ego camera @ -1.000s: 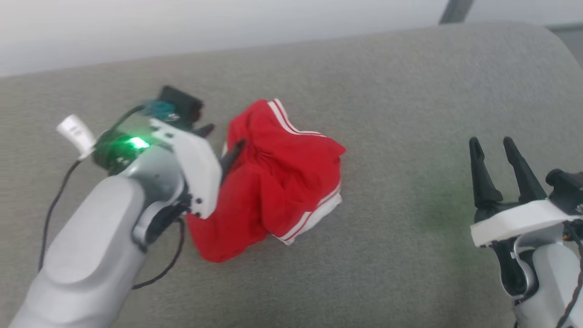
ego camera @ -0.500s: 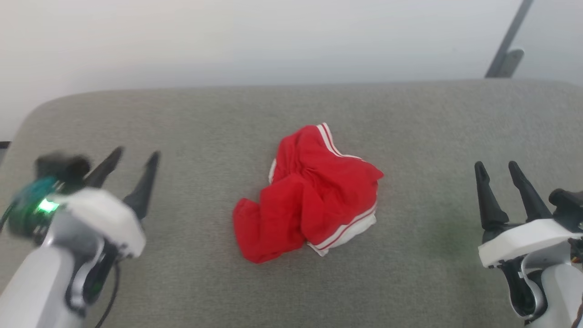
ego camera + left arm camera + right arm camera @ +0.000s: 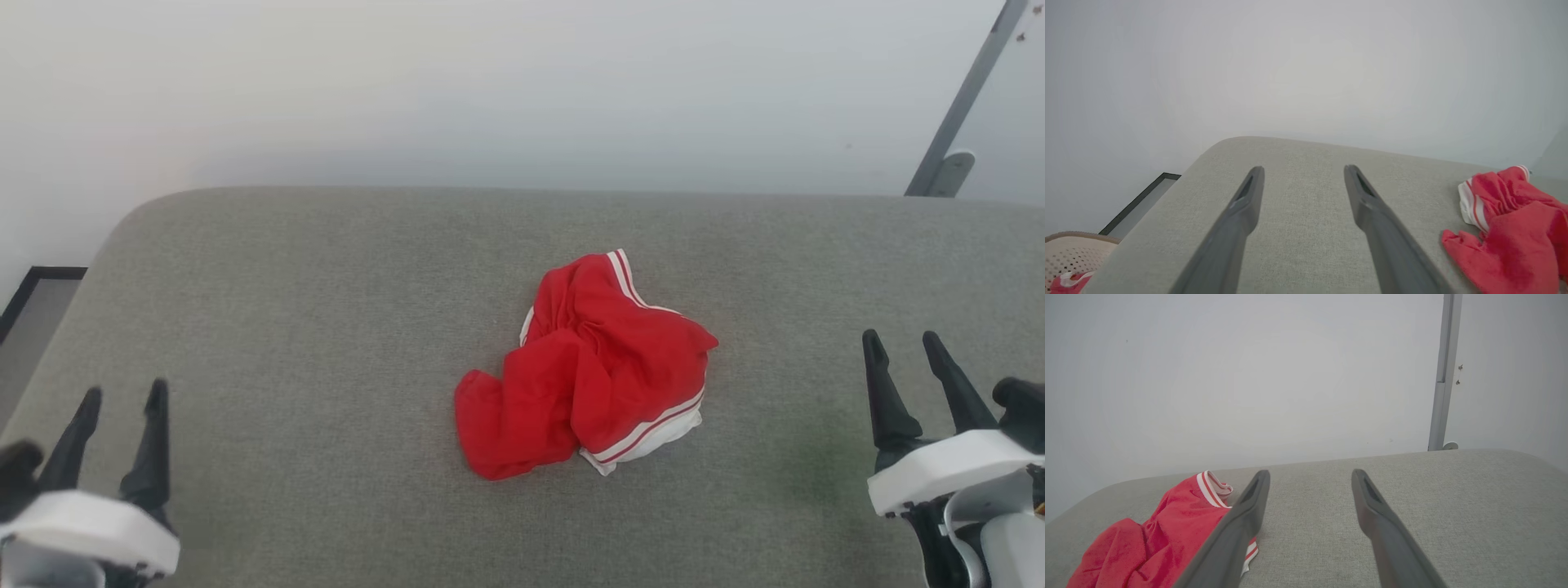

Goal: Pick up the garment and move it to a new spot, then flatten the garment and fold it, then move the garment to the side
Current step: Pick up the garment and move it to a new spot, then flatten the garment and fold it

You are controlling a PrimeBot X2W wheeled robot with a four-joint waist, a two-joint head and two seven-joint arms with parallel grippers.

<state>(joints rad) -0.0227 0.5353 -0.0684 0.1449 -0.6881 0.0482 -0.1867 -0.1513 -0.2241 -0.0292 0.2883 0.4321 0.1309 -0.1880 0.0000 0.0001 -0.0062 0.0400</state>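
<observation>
garment (image 3: pixel 588 367) crumpled in a heap at middle of grey cushion (image 3: pixel 326 327), nothing holding it; left gripper (image 3: pixel 124 389) at cushion's near left edge, right gripper (image 3: pixel 900 336) at near right edge, both jaws apart and empty, likely parked clear before flattening starts

Head camera: high, looking forward and down across the grey padded bench (image 3: pixel 326 327) toward the pale wall (image 3: pixel 490 82). Left wrist camera: low, near the bench's left edge, facing along the left end effector (image 3: pixel 1303 169). Right wrist camera: low, near the right edge, along the right end effector (image 3: pixel 1310 473). Shared by all: the garment (image 3: pixel 588 367) mid-bench.
</observation>
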